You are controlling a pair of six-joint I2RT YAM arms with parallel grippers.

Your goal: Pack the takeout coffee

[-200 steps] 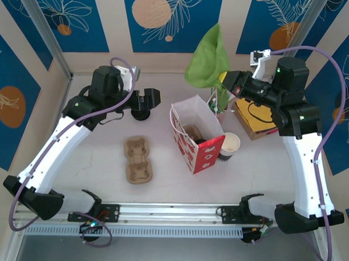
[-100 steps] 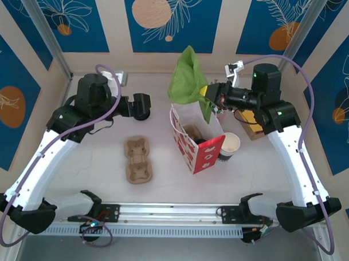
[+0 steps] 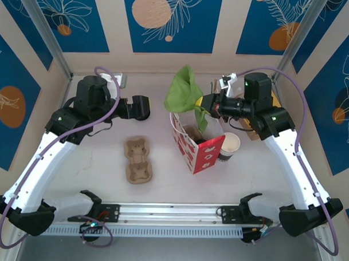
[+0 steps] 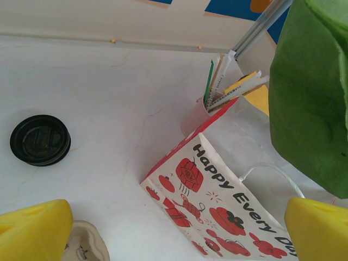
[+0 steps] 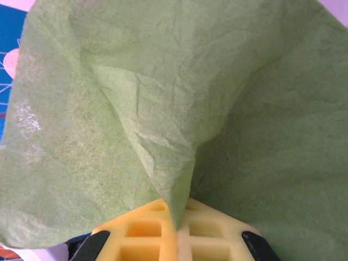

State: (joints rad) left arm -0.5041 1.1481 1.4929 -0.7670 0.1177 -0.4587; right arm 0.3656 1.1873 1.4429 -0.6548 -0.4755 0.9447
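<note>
so the right gripper is pinching green tissue just above the paper bag, the left gripper gapes empty off to the bag's left, and it's hard to tell whether the takeout coffee is tucked inside it, so shoving tissue down could snag the rim and tip the bag.

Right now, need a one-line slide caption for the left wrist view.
Left wrist view: black lid at left, red-and-white gift bag centre, pink stirrer cup beyond it, green tissue paper at right.

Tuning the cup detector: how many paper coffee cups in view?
1. Only a lid left of the bag; open cup beside the bag's right side. Others may hide inside it.
</note>
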